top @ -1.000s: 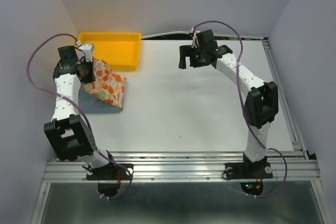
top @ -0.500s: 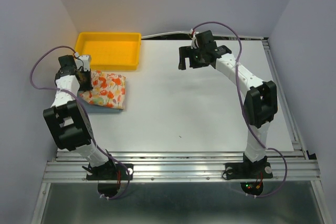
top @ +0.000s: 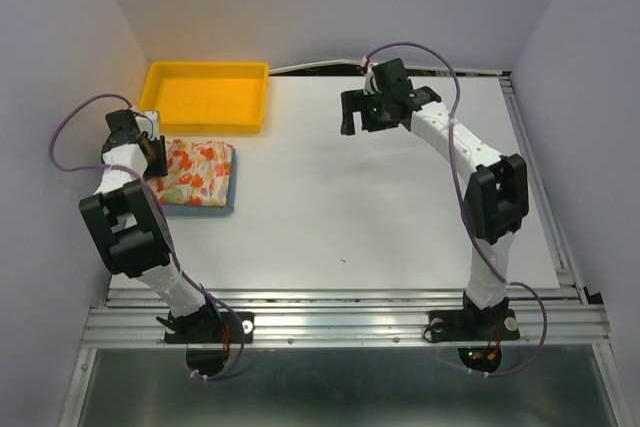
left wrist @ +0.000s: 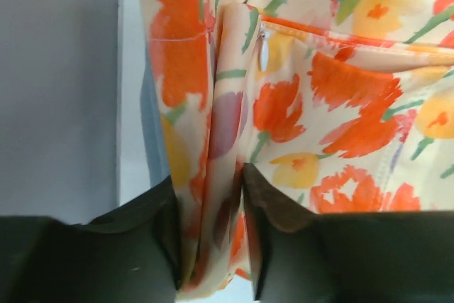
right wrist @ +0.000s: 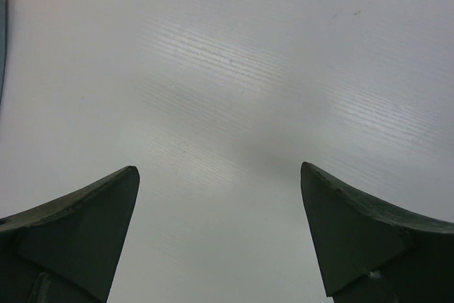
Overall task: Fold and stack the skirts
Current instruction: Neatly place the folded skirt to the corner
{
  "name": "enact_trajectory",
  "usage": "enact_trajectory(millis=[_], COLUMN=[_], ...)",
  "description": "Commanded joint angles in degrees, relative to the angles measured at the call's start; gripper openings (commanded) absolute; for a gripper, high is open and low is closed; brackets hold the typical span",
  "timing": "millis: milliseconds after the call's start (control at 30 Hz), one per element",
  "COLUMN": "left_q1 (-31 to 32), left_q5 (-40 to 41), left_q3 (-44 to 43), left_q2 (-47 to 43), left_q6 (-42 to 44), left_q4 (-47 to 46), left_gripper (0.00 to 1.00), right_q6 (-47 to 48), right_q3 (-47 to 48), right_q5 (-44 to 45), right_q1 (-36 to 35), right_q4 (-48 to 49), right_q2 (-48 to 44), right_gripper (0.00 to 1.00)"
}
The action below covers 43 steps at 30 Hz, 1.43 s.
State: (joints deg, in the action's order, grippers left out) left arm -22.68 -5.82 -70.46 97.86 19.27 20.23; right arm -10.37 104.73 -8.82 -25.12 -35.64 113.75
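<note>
The floral skirt (top: 200, 172), cream with orange, red and yellow flowers, lies folded on top of the blue-grey skirt (top: 205, 206) at the table's left, just in front of the yellow tray. Only a rim of the blue-grey skirt shows under it. My left gripper (top: 153, 157) is at the stack's left edge, opening around a bunched fold of the floral skirt (left wrist: 213, 140); a strip of the blue-grey skirt (left wrist: 152, 133) shows beside it. My right gripper (top: 352, 112) is open and empty, above bare table at the back centre; its fingertips (right wrist: 106, 196) frame only white surface.
The yellow plastic tray (top: 207, 97) stands at the back left, just behind the stack. The left wall is close to the left arm. White tabletop (top: 400, 207) spreads from the stack to the right edge.
The left gripper brought the floral skirt down from a raised, draped hold and laid it flat on the blue-grey skirt, moving left. The right arm has not moved.
</note>
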Motion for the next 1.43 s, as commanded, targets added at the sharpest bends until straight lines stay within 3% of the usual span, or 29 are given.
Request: enact_trajectory(millis=[0, 33, 67, 300, 333, 467, 600, 867, 967, 1133, 1400], left_q1=[-0.70, -0.70, -0.70, 0.00, 0.26, 2.54, 8.69, 29.49, 35.32, 39.46, 42.71], left_q5=[0.38, -0.58, -0.85, 0.20, 0.55, 0.55, 2.13, -0.67, -1.38, -4.11, -5.25], left_q3=[-2.58, -3.10, -4.50, -12.14, -13.03, -17.69, -17.87, -20.34, -17.01, -6.46, 0.93], left_q2=[-3.02, -3.38, -4.08, -8.21, -8.39, -8.30, -10.23, -8.48, -7.95, -8.30, -10.50], left_q6=[1.21, 1.65, 1.91, 4.02, 4.20, 5.43, 5.08, -3.96, -6.52, -9.33, -11.01], left_q4=[-0.46, 0.24, 1.64, 5.87, 6.57, 10.27, 8.78, 3.60, -0.44, -8.53, -12.58], left_gripper=[0.57, 0.60, 0.69, 0.75, 0.98, 0.98, 0.98, 0.99, 0.99, 0.99, 0.99], right_q6=[1.23, 1.49, 1.67, 3.95, 4.04, 2.38, 1.67, 5.01, 5.80, 6.06, 7.29], right_q3=[0.21, 0.30, 0.56, 0.13, -0.31, -3.29, -7.95, -26.21, -35.54, -49.69, -54.02], right_q5=[0.73, 0.91, 1.00, 2.40, 2.23, -2.84, -7.70, -7.10, -7.00, -10.34, -10.51], right_q1=[-0.01, -0.01, -0.01, 1.13, 1.65, 8.83, 15.87, 20.99, 20.99, 20.99, 20.99], right_q4=[-0.22, -0.31, -0.66, -1.54, -1.63, -1.63, -1.63, 1.96, 5.92, 12.77, 14.28], right_q2=[-1.52, -1.61, -1.78, -3.62, -4.06, -6.96, -10.65, -24.00, -30.16, -35.96, -39.93], right_gripper=[1.00, 1.00, 1.00, 1.00, 1.00, 1.00, 1.00, 1.00, 1.00, 1.00, 1.00])
